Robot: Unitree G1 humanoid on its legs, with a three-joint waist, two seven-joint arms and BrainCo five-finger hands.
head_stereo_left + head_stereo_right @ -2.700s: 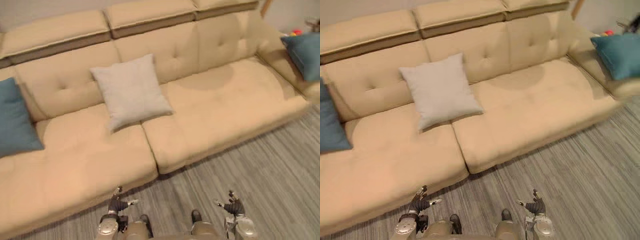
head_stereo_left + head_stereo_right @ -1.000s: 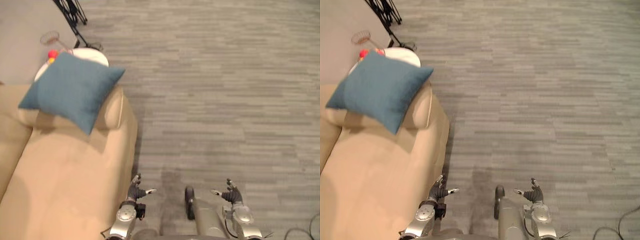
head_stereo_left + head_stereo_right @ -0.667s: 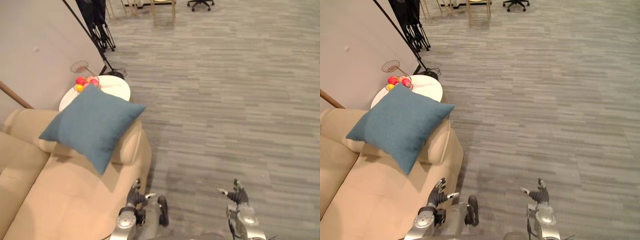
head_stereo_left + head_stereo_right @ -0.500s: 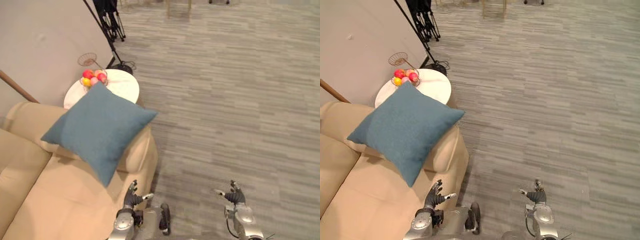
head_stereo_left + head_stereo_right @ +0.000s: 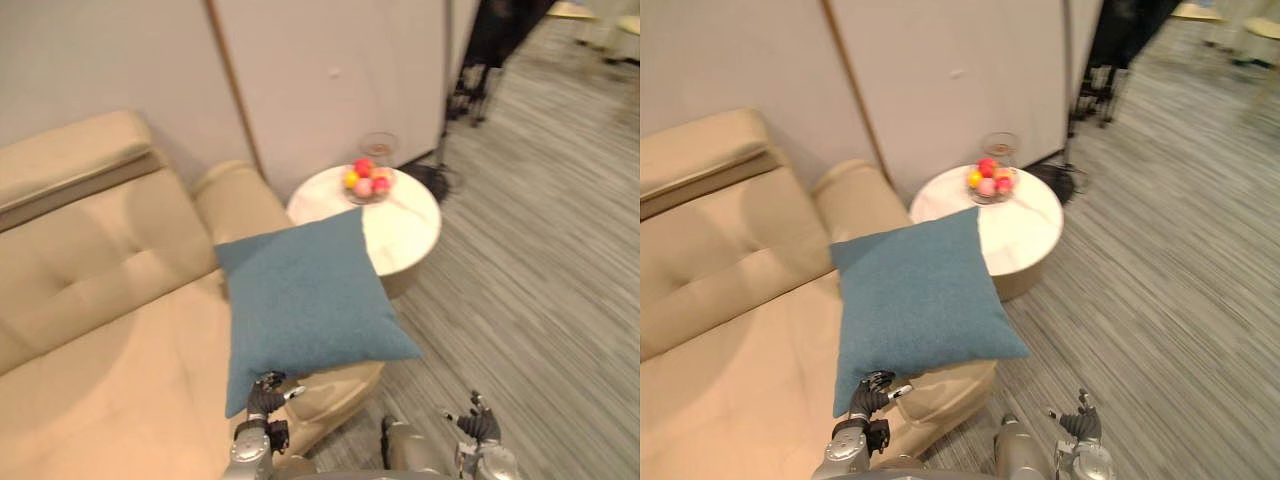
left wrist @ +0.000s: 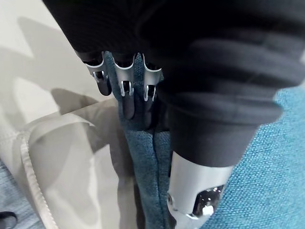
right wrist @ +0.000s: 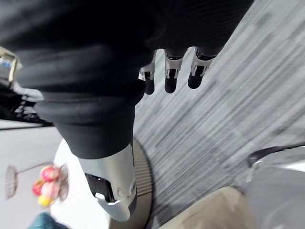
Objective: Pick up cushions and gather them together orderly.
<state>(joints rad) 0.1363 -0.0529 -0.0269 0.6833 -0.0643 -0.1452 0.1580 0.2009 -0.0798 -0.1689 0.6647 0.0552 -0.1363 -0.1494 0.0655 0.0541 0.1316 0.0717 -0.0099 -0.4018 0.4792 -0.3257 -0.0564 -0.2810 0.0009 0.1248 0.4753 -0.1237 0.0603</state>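
blue cushion (image 5: 305,300): lies tilted at the end of the sofa (image 5: 100,330), draped over the armrest (image 5: 332,388), lower corner pointing down toward me, far edge reaching toward the round tabletop (image 5: 405,228) beside the sofa. nothing holds it.

left robot hand (image 5: 266,393): low, just beside the cushion's lower corner. in the left wrist view the fingers (image 6: 127,98) run out nearly straight and loose, thumb apart, pointing along the cushion's seam with the sofa fabric under them. i can't tell whether the tips touch the cloth or hang just off it. nothing pinched.

right robot hand (image 5: 478,424): out over the floor (image 5: 540,250), well apart from the cushion, fingers relaxed and spread a little, empty.

step in hand, my reading: the approach to this cushion. i'm squared up to the sofa end, the grasp not yet made, no gathering done with this one.

next move calls for: bring the left hand onto the near corner or lower edge and curl fingers and thumb round the cloth; bring the right across to the opposite edge so the cushion lifts flat rather than swinging from one corner (soft filling, likely to sag and fold if taken one-handed).

watch: the fruit bowl (image 5: 365,182) stands on the tabletop near the cushion's far corner. lift up and toward me, not sideways, to keep from sweeping it.
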